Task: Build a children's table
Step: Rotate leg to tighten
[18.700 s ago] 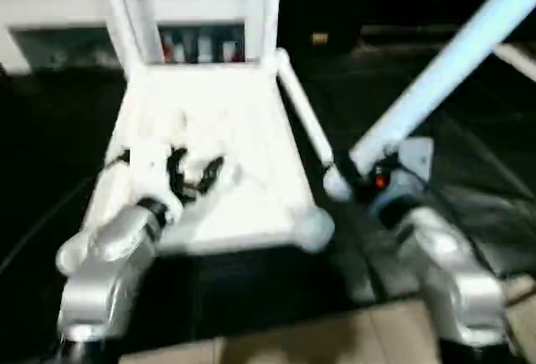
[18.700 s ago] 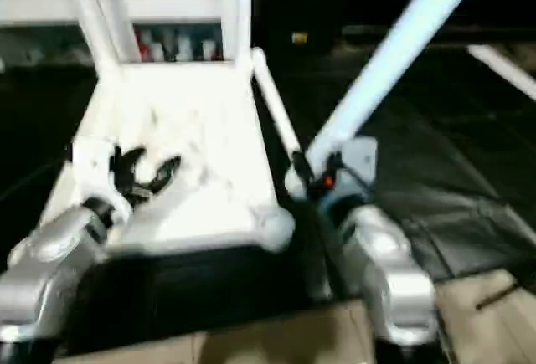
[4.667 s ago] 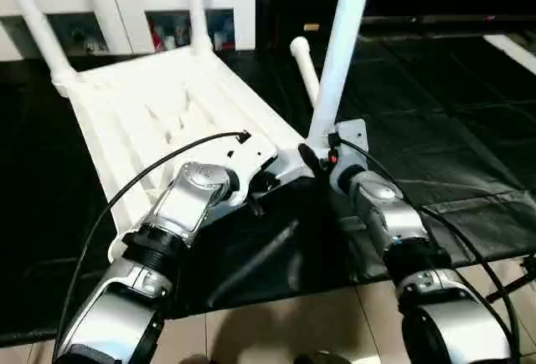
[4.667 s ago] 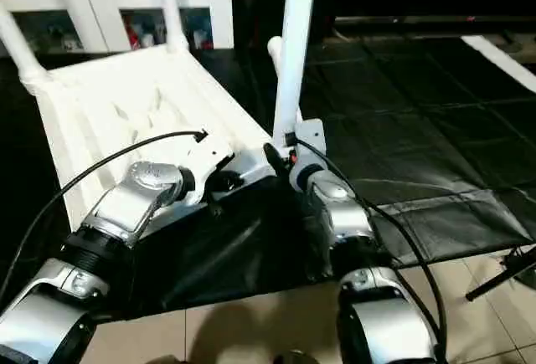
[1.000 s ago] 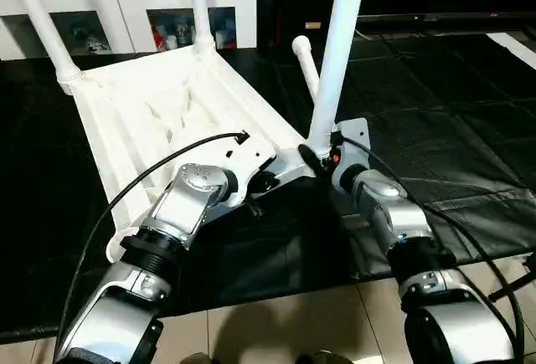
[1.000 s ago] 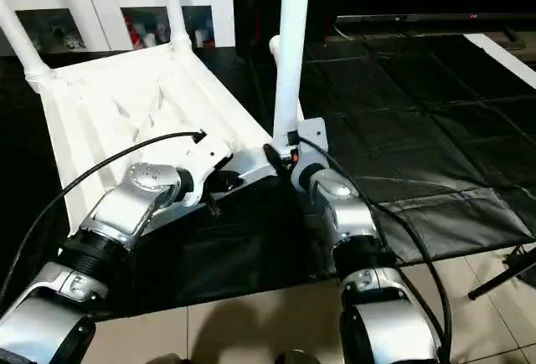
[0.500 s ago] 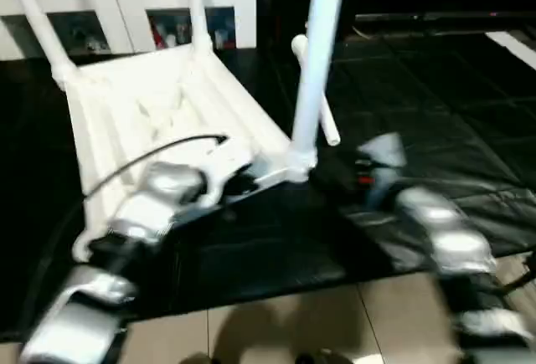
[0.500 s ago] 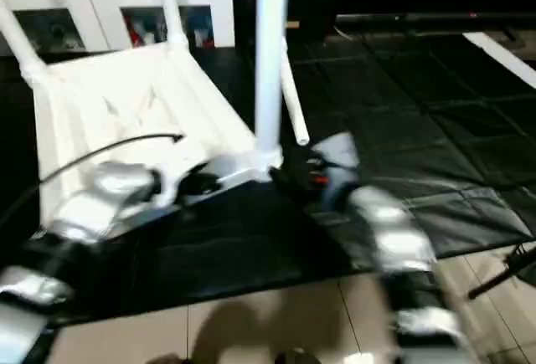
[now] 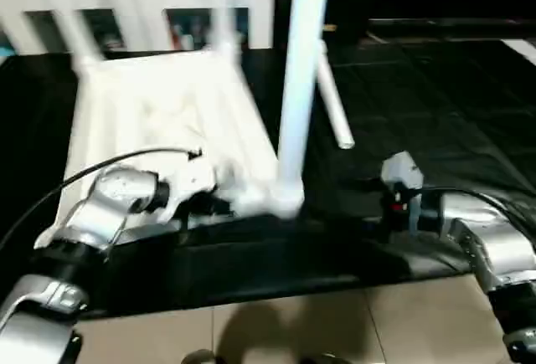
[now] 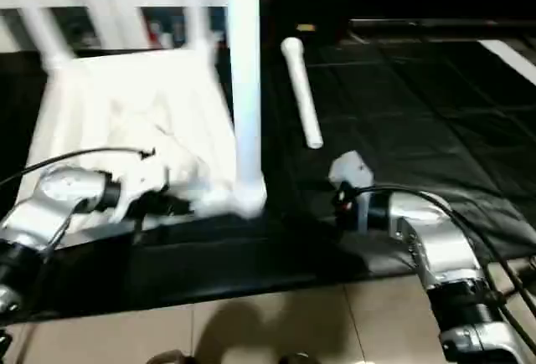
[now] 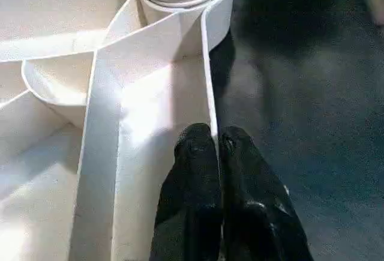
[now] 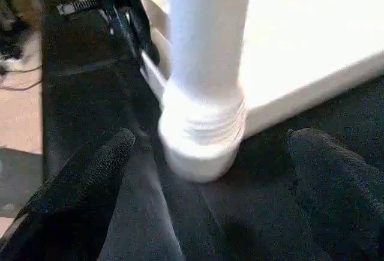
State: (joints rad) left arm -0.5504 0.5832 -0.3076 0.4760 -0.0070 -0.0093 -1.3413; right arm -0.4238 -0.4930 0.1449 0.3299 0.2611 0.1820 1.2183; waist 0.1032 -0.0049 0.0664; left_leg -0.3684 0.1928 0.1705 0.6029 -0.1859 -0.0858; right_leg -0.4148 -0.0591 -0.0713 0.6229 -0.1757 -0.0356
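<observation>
Harsh overhead light is glaring off the upturned white plastic table top (image 9: 159, 113), blowing out its ribs; surrounding black floor mats (image 9: 435, 96) are staying dim, everything smearing.

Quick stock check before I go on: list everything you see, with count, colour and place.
White plastic table top: one, ribbed underside up, on the black floor mat.
Upright white tubular legs: three; one in the near corner socket, two blurred at the far corners.
Loose white leg: one, lying on the mat.
White cabinet: one, behind.
Left gripper: black fingers shut on the top's edge rib.
Right gripper: open, apart from the near leg.
</observation>
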